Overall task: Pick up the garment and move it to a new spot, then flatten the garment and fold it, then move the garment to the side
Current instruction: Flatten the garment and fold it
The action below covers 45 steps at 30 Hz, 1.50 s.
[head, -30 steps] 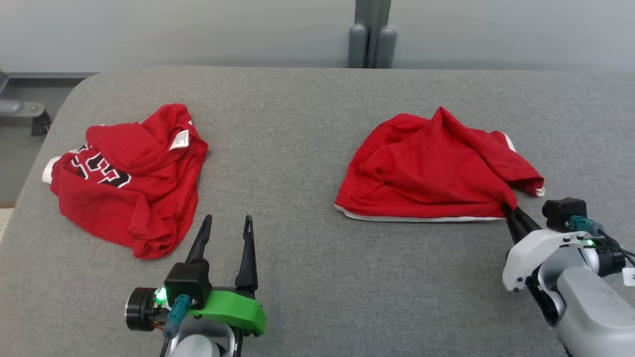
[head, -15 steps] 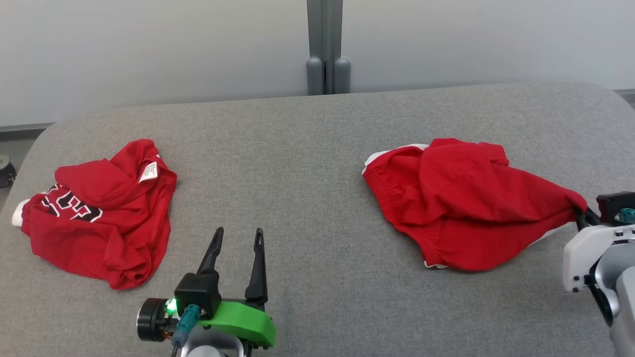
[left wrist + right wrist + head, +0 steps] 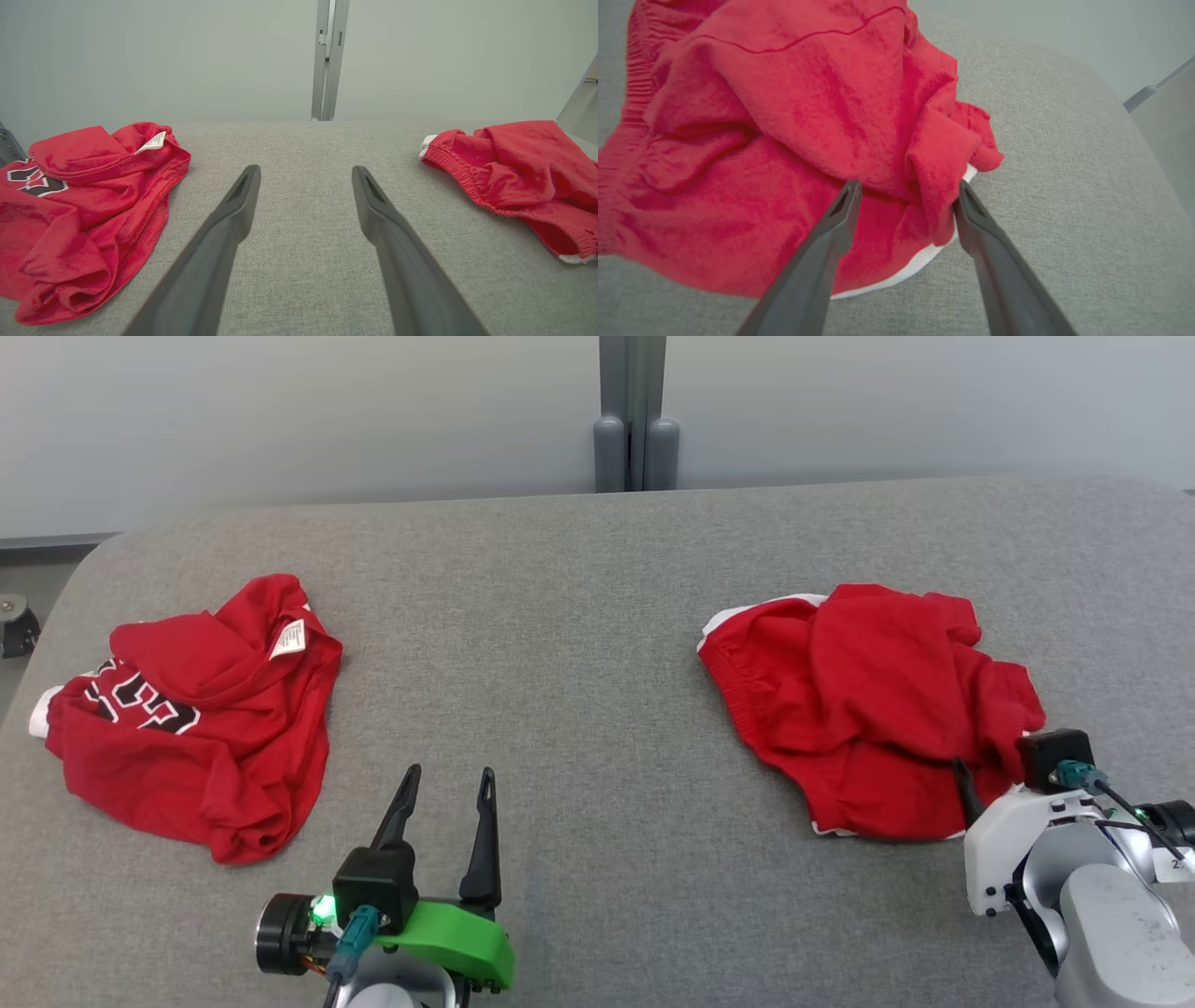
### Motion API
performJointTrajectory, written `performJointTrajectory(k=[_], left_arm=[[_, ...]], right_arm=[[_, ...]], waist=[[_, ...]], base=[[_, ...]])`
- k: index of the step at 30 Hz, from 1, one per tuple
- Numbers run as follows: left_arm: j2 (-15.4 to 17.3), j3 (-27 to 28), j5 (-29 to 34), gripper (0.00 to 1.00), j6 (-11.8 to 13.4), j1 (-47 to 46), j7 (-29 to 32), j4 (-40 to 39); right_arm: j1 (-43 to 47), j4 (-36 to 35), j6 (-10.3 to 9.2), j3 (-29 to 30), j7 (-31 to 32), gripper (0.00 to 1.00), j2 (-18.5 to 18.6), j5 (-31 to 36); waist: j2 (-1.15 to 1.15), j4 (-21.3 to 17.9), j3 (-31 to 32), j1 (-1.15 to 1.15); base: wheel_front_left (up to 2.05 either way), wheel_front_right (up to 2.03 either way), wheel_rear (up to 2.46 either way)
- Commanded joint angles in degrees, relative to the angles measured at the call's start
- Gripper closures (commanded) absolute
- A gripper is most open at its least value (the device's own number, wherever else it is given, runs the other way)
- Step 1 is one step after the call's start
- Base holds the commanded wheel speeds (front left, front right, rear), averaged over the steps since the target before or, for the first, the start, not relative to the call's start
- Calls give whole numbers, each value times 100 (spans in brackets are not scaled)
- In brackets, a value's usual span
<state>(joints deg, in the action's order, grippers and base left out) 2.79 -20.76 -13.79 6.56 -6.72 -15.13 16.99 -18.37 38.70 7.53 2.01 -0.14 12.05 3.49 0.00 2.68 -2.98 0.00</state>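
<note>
1. Two red pieces lie on the grey table (image 3: 579,616). The garment (image 3: 878,728) looks like shorts, with an elastic waistband and white trim, and sits crumpled on the right side. A lettered red shirt (image 3: 187,728) is well apart on the left.
2. Right gripper (image 3: 908,189) is low at the garment's near-right corner with its fingers spread wide. A fold of cloth stands between them and brushes one finger, but nothing is pinched, so it holds nothing.
3. Left gripper (image 3: 450,772) hovers over bare table between the two pieces, fingers wide and empty. It is probably parked there to keep out of the way.
4. Judgement: the garment looks set down at its spot but bunched, so flattening is not yet begun.
5. The right gripper sits by that corner, because it has just let go of the cloth there.
6. Risk: the layers overlap there — a pinch could catch two at once.
</note>
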Motion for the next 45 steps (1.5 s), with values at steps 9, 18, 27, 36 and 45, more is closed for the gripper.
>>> performJointTrajectory(k=[9,18,27,36,45], left_arm=[[20,56,-41,0,-25,94,-2,-113],[22,-108,-308,0,-19,7,-2,-377],[20,-748,-555,0,-350,-311,-2,-167],[26,-2279,-1031,0,-995,-1190,23,1145],[26,-3006,-1466,0,-784,-1897,4,2092]], right_arm=[[273,-750,-8,-205,-525,0,-70,-746],[1032,-2001,-7,12,-802,0,-296,-1510],[1163,-2343,-6,78,-786,0,-399,-1502],[898,-2366,-6,92,-816,0,-459,-1390],[760,-2306,-6,116,-881,0,-486,-1392]], waist=[[0,-600,280,0],[0,-1013,243,0],[0,-1206,-7,0],[0,-1629,-421,0],[0,-2104,-687,0]], base=[[0,0,0],[0,0,0],[0,0,0],[0,0,0],[0,0,0]])
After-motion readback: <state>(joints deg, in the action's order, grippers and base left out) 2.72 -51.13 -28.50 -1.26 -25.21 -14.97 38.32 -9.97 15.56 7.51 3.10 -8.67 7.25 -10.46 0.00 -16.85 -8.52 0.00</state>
